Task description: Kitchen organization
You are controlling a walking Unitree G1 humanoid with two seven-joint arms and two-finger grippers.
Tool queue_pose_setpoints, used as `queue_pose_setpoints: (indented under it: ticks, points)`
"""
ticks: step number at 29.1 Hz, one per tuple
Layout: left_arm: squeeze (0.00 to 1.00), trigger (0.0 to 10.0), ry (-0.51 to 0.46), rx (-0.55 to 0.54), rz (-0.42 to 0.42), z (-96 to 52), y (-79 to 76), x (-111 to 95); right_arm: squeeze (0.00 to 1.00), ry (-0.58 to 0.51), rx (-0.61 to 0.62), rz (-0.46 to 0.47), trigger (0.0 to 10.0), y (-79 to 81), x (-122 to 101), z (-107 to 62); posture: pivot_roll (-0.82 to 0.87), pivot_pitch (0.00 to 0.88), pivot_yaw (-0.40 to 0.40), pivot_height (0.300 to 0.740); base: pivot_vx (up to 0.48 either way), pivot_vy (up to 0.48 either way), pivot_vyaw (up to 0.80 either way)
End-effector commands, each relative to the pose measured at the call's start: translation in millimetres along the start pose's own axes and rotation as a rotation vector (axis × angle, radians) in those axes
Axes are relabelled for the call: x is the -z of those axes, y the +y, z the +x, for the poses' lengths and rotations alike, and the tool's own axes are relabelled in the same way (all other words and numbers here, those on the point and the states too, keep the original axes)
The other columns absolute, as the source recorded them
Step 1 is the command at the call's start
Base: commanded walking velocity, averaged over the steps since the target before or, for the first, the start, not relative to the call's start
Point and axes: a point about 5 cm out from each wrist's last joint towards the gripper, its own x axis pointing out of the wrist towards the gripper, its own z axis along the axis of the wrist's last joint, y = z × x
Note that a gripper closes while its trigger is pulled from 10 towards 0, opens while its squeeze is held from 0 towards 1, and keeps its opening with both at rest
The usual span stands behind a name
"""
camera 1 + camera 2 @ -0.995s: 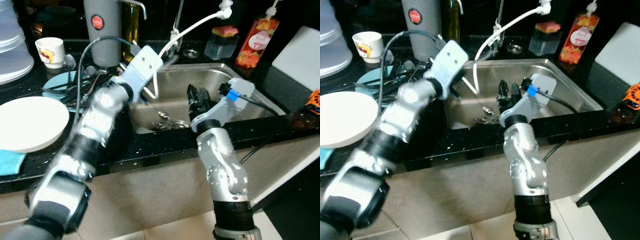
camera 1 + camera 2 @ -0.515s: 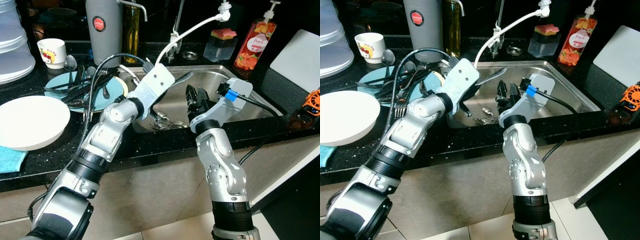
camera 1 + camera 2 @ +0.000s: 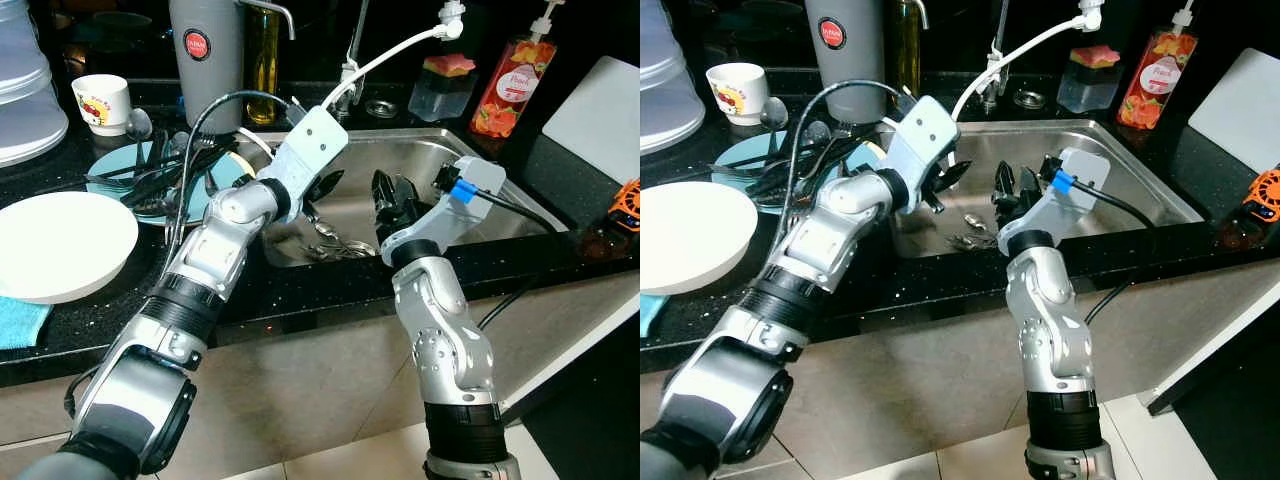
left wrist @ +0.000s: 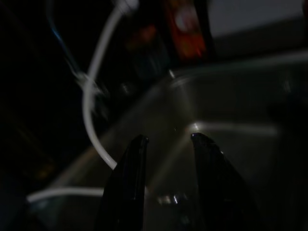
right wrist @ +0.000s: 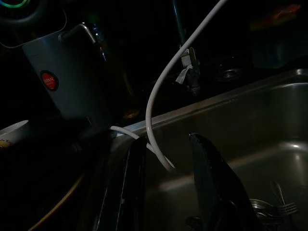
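A steel sink [image 3: 505, 210] holds several pieces of cutlery [image 3: 338, 246], forks among them, lying on its floor near the front wall. My left gripper [image 3: 318, 196] hangs over the sink's left side, high above that cutlery. In the left wrist view the left gripper [image 4: 168, 138] is open, with nothing between its fingers. My right gripper [image 3: 394, 192] stands at the sink's front rim, to the right of the cutlery. It is also open and empty in the right wrist view [image 5: 166, 139]. Left of the sink, a light blue plate [image 3: 112, 165] carries more dark cutlery.
A white plate [image 3: 60, 245] and a blue cloth [image 3: 18, 322] lie on the black counter at the left. Behind stand a cup [image 3: 100, 100], a grey jug [image 3: 205, 60], a soap bottle [image 3: 510, 85] and a sponge box [image 3: 445, 85]. A white hose [image 3: 390, 50] arches over the sink.
My left arm has shifted and turned a little over the sink. The right arm has stayed where it was.
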Motion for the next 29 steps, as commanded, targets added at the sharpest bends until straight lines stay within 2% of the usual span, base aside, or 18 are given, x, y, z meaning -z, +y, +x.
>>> queue_pose_setpoints:
  ticks: [1, 4, 10, 11, 13, 14, 15, 17, 20, 21, 25, 26, 28, 29]
  points:
    - [0.0, 10.0, -0.077, -0.055, -0.021, 4.0, 6.8, -13, 0.0, -0.008, -0.011, 0.02, 10.0, 5.4, -2, 3.1, 0.21, 0.005, -0.094, 0.74, 0.0, 0.0, 0.0]
    - [0.0, 10.0, -0.081, -0.084, -0.019, 4.4, 12.7, -16, 0.0, -0.01, -0.012, 0.02, 10.0, 5.6, -3, 3.9, 0.21, 0.004, -0.093, 0.74, 0.0, 0.0, 0.0]
    - [0.0, 10.0, -0.157, -0.132, -0.019, -1.6, 20.2, -40, 0.0, -0.013, -0.011, 0.016, 10.0, 5.0, -4, 3.0, 0.21, 0.011, -0.093, 0.74, 0.0, 0.0, 0.0]
    - [0.0, 10.0, -0.183, -0.165, -0.042, -6.0, 22.5, -47, 0.0, -0.011, -0.01, 0.013, 10.0, 4.3, -3, 1.6, 0.22, 0.017, -0.094, 0.74, 0.0, 0.0, 0.0]
    - [0.0, 10.0, -0.222, -0.242, -0.016, -18.1, 25.5, -55, 0.0, -0.004, -0.009, 0.005, 10.0, 2.9, -1, -1.4, 0.22, 0.022, -0.096, 0.74, 0.0, 0.0, 0.0]
    - [0.0, 10.0, -0.222, -0.242, -0.016, -18.1, 25.5, -55, 0.0, -0.004, -0.009, 0.005, 10.0, 2.9, -1, -1.4, 0.22, 0.022, -0.096, 0.74, 0.0, 0.0, 0.0]
    - [0.0, 10.0, -0.246, -0.261, 0.029, -25.5, 24.4, -57, 0.0, 0.0, -0.01, 0.001, 10.0, 2.7, -1, -2.5, 0.22, 0.027, -0.097, 0.74, 0.0, 0.0, 0.0]
    - [0.0, 10.0, -0.293, -0.238, -0.006, -38.3, 18.4, -60, 0.0, 0.004, -0.014, -0.008, 10.0, 2.5, 0, -4.3, 0.23, 0.033, -0.097, 0.74, 0.0, 0.0, 0.0]
    - [0.0, 10.0, -0.312, -0.234, -0.036, -43.6, 16.0, -61, 0.0, 0.006, -0.016, -0.014, 10.0, 2.1, 0, -5.0, 0.23, 0.033, -0.097, 0.74, 0.0, 0.0, 0.0]
    - [0.0, 10.0, -0.321, -0.233, -0.073, -47.8, 11.5, -62, 0.0, 0.01, -0.019, -0.026, 10.0, 1.3, 2, -6.5, 0.23, 0.037, -0.097, 0.74, 0.0, 0.0, 0.0]
    - [0.0, 10.0, -0.304, -0.228, -0.148, -60.0, -19.0, -59, 0.0, 0.044, -0.026, -0.084, 10.0, -5.3, 8, -21.9, 0.23, 0.044, -0.093, 0.74, 0.0, 0.0, 0.0]
    - [0.0, 10.0, -0.304, -0.228, -0.148, -60.0, -19.0, -59, 0.0, 0.044, -0.026, -0.084, 10.0, -5.3, 8, -21.9, 0.23, 0.044, -0.093, 0.74, 0.0, 0.0, 0.0]
    - [0.0, 10.0, -0.284, -0.179, -0.139, -64.6, -38.1, -52, 0.0, 0.073, -0.016, -0.11, 10.0, -11.8, 13, -34.6, 0.22, 0.044, -0.086, 0.74, 0.0, 0.0, 0.0]
    - [0.0, 10.0, -0.284, -0.179, -0.139, -64.6, -38.1, -52, 0.0, 0.073, -0.016, -0.11, 10.0, -11.8, 13, -34.6, 0.22, 0.044, -0.086, 0.74, 0.0, 0.0, 0.0]
